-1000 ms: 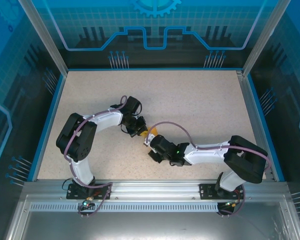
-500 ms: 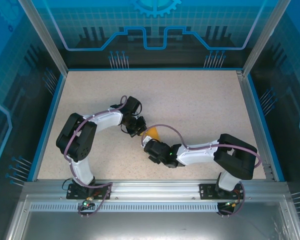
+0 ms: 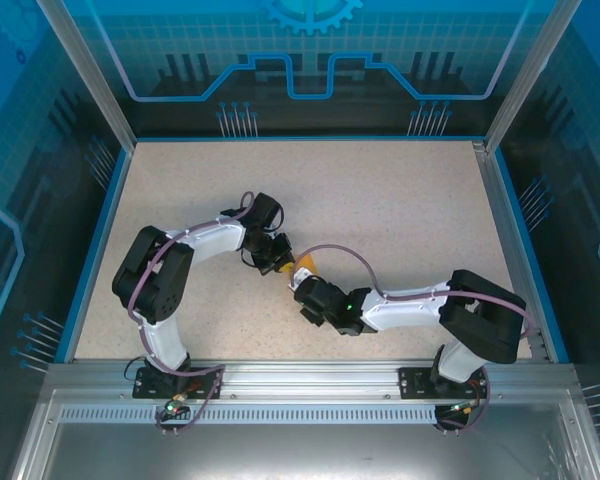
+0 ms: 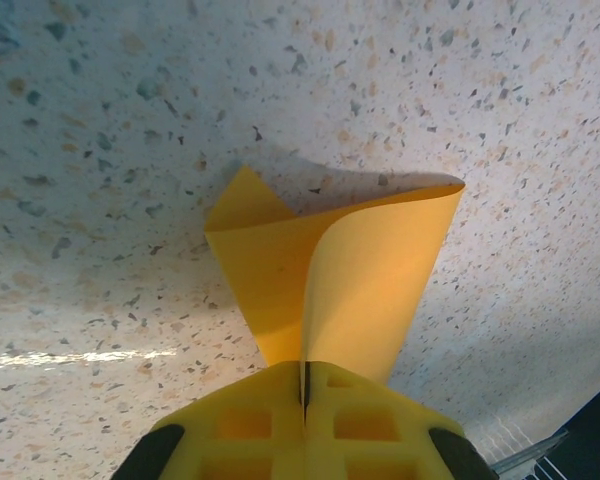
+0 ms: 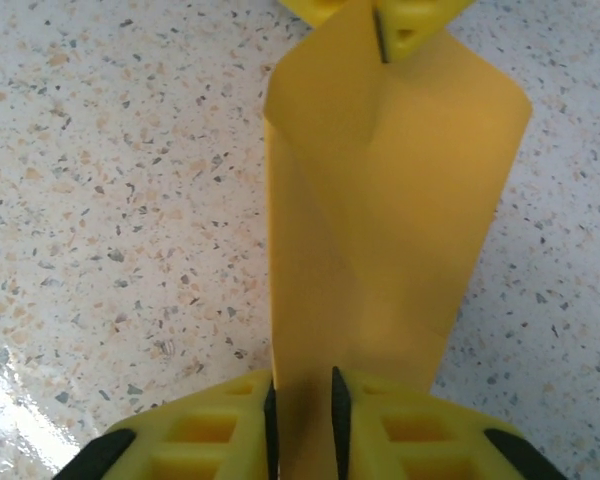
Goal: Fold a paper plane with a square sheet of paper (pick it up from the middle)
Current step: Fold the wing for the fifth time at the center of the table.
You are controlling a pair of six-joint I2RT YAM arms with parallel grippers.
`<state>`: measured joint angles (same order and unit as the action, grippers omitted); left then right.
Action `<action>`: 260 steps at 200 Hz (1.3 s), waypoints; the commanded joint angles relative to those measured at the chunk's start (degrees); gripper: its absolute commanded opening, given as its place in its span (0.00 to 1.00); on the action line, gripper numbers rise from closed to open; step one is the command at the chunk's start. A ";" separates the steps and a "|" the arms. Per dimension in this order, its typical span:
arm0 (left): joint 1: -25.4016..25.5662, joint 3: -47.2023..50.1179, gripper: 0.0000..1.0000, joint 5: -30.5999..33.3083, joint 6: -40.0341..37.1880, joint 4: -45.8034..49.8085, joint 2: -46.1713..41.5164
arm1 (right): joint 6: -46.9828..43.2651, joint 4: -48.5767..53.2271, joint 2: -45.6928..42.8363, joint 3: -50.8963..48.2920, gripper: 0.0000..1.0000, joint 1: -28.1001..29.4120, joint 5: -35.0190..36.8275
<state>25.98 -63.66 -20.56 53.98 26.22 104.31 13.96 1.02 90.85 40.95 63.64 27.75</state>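
The orange paper (image 4: 330, 280), creased into a narrower shape, is hanging between both claws, close over the worktop (image 4: 100, 120). The left claw (image 4: 303, 385) is clamping one end; the right claw (image 5: 302, 395) is sitting narrowly parted around the other, pinching or not I cannot tell. It should be closing squarely on the fold while the left is anchoring. The right wrist view is showing a diagonal crease ahead of its claw; the left wrist view is showing a layer curling open.
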 commanded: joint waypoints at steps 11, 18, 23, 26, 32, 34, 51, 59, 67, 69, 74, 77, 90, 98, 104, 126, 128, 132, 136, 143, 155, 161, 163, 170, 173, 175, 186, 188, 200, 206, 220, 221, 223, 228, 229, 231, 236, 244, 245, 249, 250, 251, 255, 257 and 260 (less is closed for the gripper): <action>-0.36 -1.64 0.01 0.52 -0.57 1.91 -0.60 | -0.57 -0.51 -0.55 -1.20 0.24 -0.97 -1.13; -0.38 -1.72 0.00 0.44 -0.55 1.83 -0.56 | -0.69 -0.40 -0.37 -1.14 0.23 -0.96 -0.99; -0.31 -1.79 0.01 0.34 -0.63 1.79 -0.51 | -0.84 -0.48 -0.28 -1.12 0.22 -0.90 -0.95; -0.31 -1.79 0.00 0.39 -0.68 1.82 -0.50 | -0.93 -0.54 -0.24 -1.13 0.21 -0.92 -0.94; -0.33 -1.75 0.00 0.36 -0.79 1.95 -0.45 | -1.02 -0.66 -0.30 -1.10 0.18 -0.96 -0.94; -0.32 -1.80 0.01 0.41 -0.75 1.98 -0.43 | -1.05 -0.71 -0.25 -1.08 0.18 -0.92 -0.94; -0.45 -1.82 0.01 0.35 -0.71 1.91 -0.32 | -0.86 -1.56 -0.62 -1.34 0.16 -1.10 -1.30; -0.44 -1.78 0.01 0.34 -0.70 1.91 -0.21 | -0.74 -2.02 -0.84 -1.40 0.15 -1.22 -2.00; -0.44 -1.74 0.01 0.42 -0.71 2.00 -0.19 | -0.39 -2.28 -1.01 -1.44 0.14 -1.30 -2.31; -0.41 -1.73 0.01 0.41 -0.71 1.95 -0.21 | -0.35 -2.43 -1.02 -1.45 0.14 -1.29 -2.34; -0.39 -1.64 0.01 0.43 -0.65 1.99 -0.24 | -0.21 -2.57 -1.02 -1.49 0.13 -1.41 -2.64; -0.40 -1.64 0.01 0.43 -0.69 1.93 -0.24 | -0.17 -2.71 -0.96 -1.44 0.13 -1.48 -2.84; -0.45 -1.56 0.02 0.34 -0.73 1.97 -0.22 | 0.33 -2.73 -0.77 -1.60 0.08 -2.04 -3.58; -0.40 -1.48 0.03 0.41 -0.76 2.06 -0.32 | 0.82 -2.93 -0.76 -1.80 0.06 -2.64 -4.75; -0.41 -1.34 0.04 0.54 -0.80 1.98 -0.54 | 1.33 -3.12 -0.76 -2.06 0.03 -3.17 -5.79; -0.61 -0.71 0.13 1.21 -0.98 1.74 -1.97 | 2.86 -5.10 -2.08 -3.65 0.00 -5.14 -9.30; -0.65 -0.69 0.13 1.28 -0.98 1.73 -2.17 | 3.01 -5.42 -2.26 -3.81 0.00 -5.31 -9.65; -0.74 -0.63 0.15 1.43 -0.99 1.80 -2.41 | 3.28 -5.96 -2.56 -4.14 0.00 -5.70 -10.46; -0.83 -0.59 0.16 1.60 -1.04 1.82 -2.70 | 3.62 -6.42 -2.89 -4.34 0.00 -6.13 -11.59; -0.97 -0.59 0.19 2.02 -1.21 2.06 -3.21 | 4.09 -7.28 -3.52 -4.89 0.00 -6.98 -14.14; -1.40 -0.61 0.24 2.97 -1.65 2.97 -4.29 | 5.33 -9.20 -4.78 -5.95 0.00 -8.54 -17.60; -1.61 -0.59 0.28 3.78 -1.83 3.54 -4.97 | 5.99 -10.17 -5.35 -6.57 0.00 -9.47 -19.26; -1.67 -0.59 0.31 4.12 -1.78 3.81 -5.16 | 6.19 -10.49 -5.62 -6.89 0.00 -9.80 -20.13; -1.84 -0.35 0.33 5.18 -2.09 4.41 -6.11 | 7.06 -11.83 -6.38 -7.84 0.00 -11.02 -22.86; -1.89 -0.21 0.33 5.52 -2.07 4.53 -6.56 | 7.50 -12.44 -6.60 -8.17 0.00 -11.67 -23.70; -1.98 -0.05 0.34 5.72 -2.11 4.65 -6.77 | 7.69 -12.84 -6.84 -8.39 0.00 -12.08 -24.54; -2.21 0.73 0.42 6.71 -2.12 4.85 -8.34 | 8.83 -14.47 -7.71 -9.47 0.00 -14.03 -27.93; -2.22 0.95 0.44 6.79 -2.10 4.75 -8.62 | 8.95 -14.73 -7.81 -9.61 0.00 -14.28 -28.45; -2.16 2.09 0.46 6.21 -1.72 3.71 -9.68 | 9.33 -15.47 -8.20 -10.03 0.00 -15.56 -30.30; -2.17 2.51 0.49 5.25 -1.58 2.97 -9.89 | 9.27 -15.71 -8.31 -10.19 0.00 -16.05 -31.22; -2.12 3.46 0.52 2.76 -0.51 1.40 -9.59 | 9.46 -16.15 -7.70 -10.28 0.00 -17.17 -33.43; -2.09 3.50 0.52 2.56 -0.39 1.26 -9.58 | 9.53 -16.14 -7.61 -10.28 0.00 -17.29 -33.58; -2.14 3.53 0.52 2.19 -0.28 1.00 -9.50 | 9.69 -16.14 -7.51 -10.21 0.00 -17.35 -33.82; -2.01 3.78 0.52 1.39 0.03 0.15 -9.40 | 9.86 -16.20 -7.04 -10.27 0.00 -17.68 -34.51; -2.00 3.84 0.52 1.30 0.14 -0.03 -9.40 | 9.90 -16.17 -6.98 -10.27 0.00 -17.72 -34.65; -1.94 3.94 0.52 1.07 0.31 -0.27 -9.39 | 10.00 -16.93 -6.86 -10.27 0.00 -17.88 -34.86; -1.83 4.19 0.52 0.79 0.74 -0.84 -9.34 | 10.40 -17.92 -6.41 -10.32 0.00 -18.04 -35.32; -1.51 4.61 0.52 0.78 1.25 -1.77 -9.53 | 10.86 -18.26 -5.68 -10.28 0.00 -18.41 -36.08; -1.44 4.69 0.53 0.78 1.28 -1.95 -9.59 | 10.84 -18.30 -5.59 -10.28 0.00 -18.44 -36.22; -1.23 4.96 0.53 0.78 1.39 -2.61 -9.78 | 10.93 -18.39 -5.24 -10.13 0.00 -18.54 -36.62; -1.17 5.04 0.54 0.78 1.39 -2.72 -9.85 | 11.01 -18.45 -5.16 -10.12 0.00 -18.54 -36.71; -1.09 5.08 0.54 0.78 1.44 -2.87 -9.88 | 11.10 -18.48 -5.07 -10.06 0.00 -18.59 -36.75; -0.93 5.27 0.56 0.86 1.55 -3.15 -10.00 | 11.27 -18.63 -4.72 -9.99 0.00 -18.66 -37.07; -0.80 5.34 0.57 0.86 1.56 -3.36 -10.05 | 11.31 -18.67 -4.58 -9.94 0.00 -18.64 -37.28; -0.69 5.42 0.58 0.87 1.71 -3.51 -10.09 | 11.46 -18.80 -4.29 -9.85 0.00 -18.76 -37.40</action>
<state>24.34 -59.92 -17.65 53.95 25.69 95.22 23.35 -14.50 84.49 31.05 45.89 -4.64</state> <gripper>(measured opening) 0.537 0.043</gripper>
